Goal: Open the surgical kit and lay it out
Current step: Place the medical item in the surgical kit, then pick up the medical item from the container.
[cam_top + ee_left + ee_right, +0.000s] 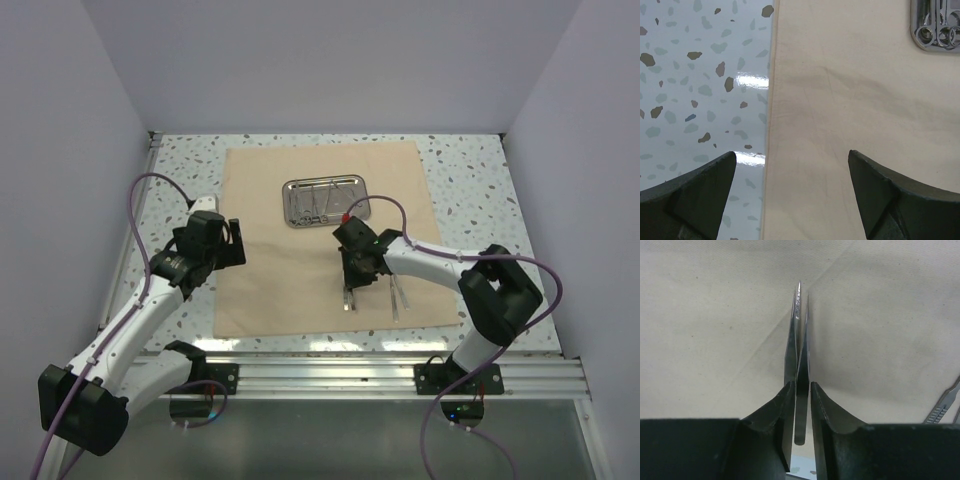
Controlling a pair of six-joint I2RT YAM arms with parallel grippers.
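Note:
The tan cloth wrap [290,270] lies spread flat on the table. Near its far edge sits the small steel tray [290,205] with ring-handled instruments [322,200] inside; a corner of the tray [920,42] shows in the left wrist view. My right gripper [352,278] hangs over the cloth's near part, slightly open around silver tweezers [799,325] whose tips point away, low over the cloth [715,340]. The tweezers [348,298] reach toward the cloth's front edge. My left gripper [232,245] is open and holds nothing, straddling the cloth's left edge [771,125].
A second thin silver instrument [397,297] lies on the cloth just right of the tweezers, and its ridged handle [942,407] shows at the right of the right wrist view. Speckled tabletop [700,90] surrounds the cloth. White walls enclose the table on three sides.

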